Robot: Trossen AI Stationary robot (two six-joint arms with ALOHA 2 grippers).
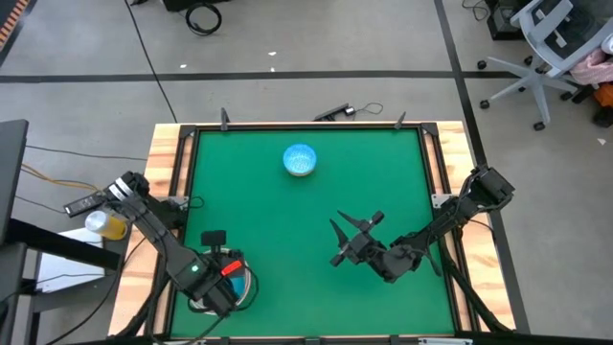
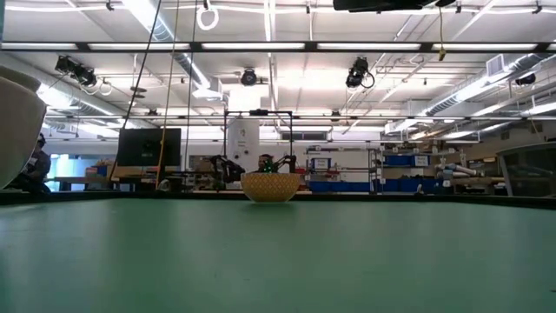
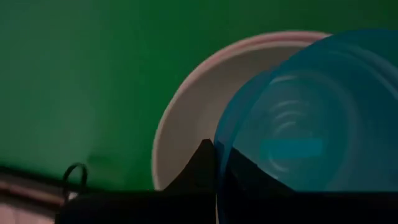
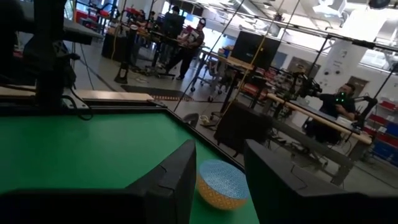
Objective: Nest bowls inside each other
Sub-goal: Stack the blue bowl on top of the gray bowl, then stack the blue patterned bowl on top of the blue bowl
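Observation:
My left gripper (image 1: 226, 284) is at the table's near left corner, pointing down, shut on a solid blue bowl (image 3: 311, 118). Under the blue bowl sits a cream bowl (image 3: 193, 106) inside a paler one whose rim (image 3: 261, 38) shows around it; the stack's white wall (image 2: 16, 122) fills the low view's left edge. A small light-blue speckled bowl (image 1: 300, 160) stands on its base toward the far middle of the green table (image 1: 383, 182). My right gripper (image 1: 343, 240) hovers open right of centre, pointing level toward the speckled bowl (image 4: 222, 183), well short of it. My left gripper pinches the blue bowl's rim (image 3: 219, 149), one finger (image 3: 202, 165) outside the wall, the other showing dimly through the blue plastic inside. The fingers come from above. The bowl hangs tilted over the cream bowl; whether it touches that bowl I cannot tell.
Wooden rails (image 1: 165, 182) edge the green table, with a yellow item (image 1: 105, 225) beside the left one. The stretch between the speckled bowl and the near left stack is bare green. Beyond the far edge lie cables and an office chair (image 1: 551, 48).

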